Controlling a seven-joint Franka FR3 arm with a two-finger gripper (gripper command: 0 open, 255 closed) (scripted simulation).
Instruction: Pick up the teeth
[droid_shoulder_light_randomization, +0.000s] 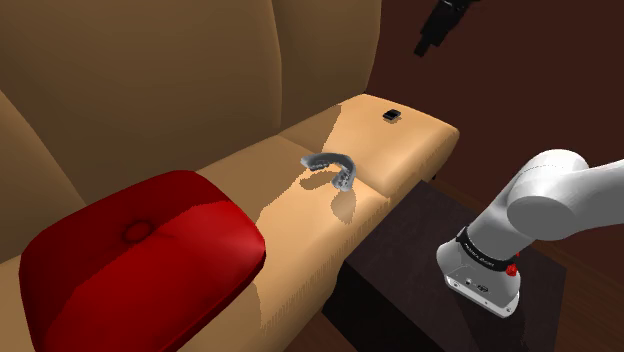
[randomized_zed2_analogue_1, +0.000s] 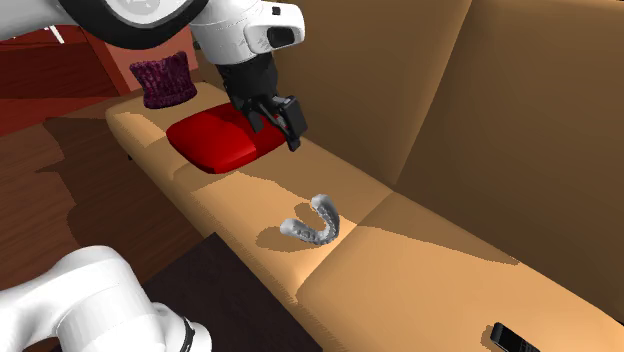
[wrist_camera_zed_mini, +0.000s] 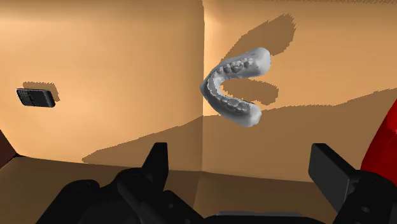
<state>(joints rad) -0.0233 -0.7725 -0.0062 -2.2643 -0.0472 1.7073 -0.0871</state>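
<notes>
- The teeth (droid_shoulder_light_randomization: 332, 168) (randomized_zed2_analogue_1: 315, 222) (wrist_camera_zed_mini: 234, 86), a pale grey U-shaped dental arch, are seen lying on the seat of a tan sofa (droid_shoulder_light_randomization: 300, 230) (randomized_zed2_analogue_1: 400, 270) (wrist_camera_zed_mini: 114, 63).
- The bend of the arch is placed at the seam between two seat cushions, and its open end is turned toward the red cushion.
- A shadow of the arch is cast on the upholstery just beside it.
- The gripper (droid_shoulder_light_randomization: 437, 28) (randomized_zed2_analogue_1: 285, 120) (wrist_camera_zed_mini: 240, 156) is held in the air above the seat and apart from the teeth. In the second exterior view it is seen between the red cushion and the teeth.
- The fingers (wrist_camera_zed_mini: 158, 159) are spread wide, and nothing is clasped between them. In the wrist view the teeth are seen beyond the fingertips, untouched.
- A red cushion (droid_shoulder_light_randomization: 140, 250) (randomized_zed2_analogue_1: 220, 140) (wrist_camera_zed_mini: 385, 140) is set on the seat at the shoulder view's left, well apart from the teeth.
- A small black device (droid_shoulder_light_randomization: 391, 116) (randomized_zed2_analogue_1: 510, 338) (wrist_camera_zed_mini: 35, 97) is laid flat on the end seat cushion, on the other side of the seam from the red cushion and well apart from the teeth.
- A dark purple knitted item (randomized_zed2_analogue_1: 163, 82) is seen at the far end of the sofa, beyond the red cushion.
- The sofa's tall back rises just behind the teeth.
- The arm's white base (droid_shoulder_light_randomization: 480, 275) is mounted on a dark stand (droid_shoulder_light_randomization: 400, 290), which is placed against the front edge of the sofa.
</notes>
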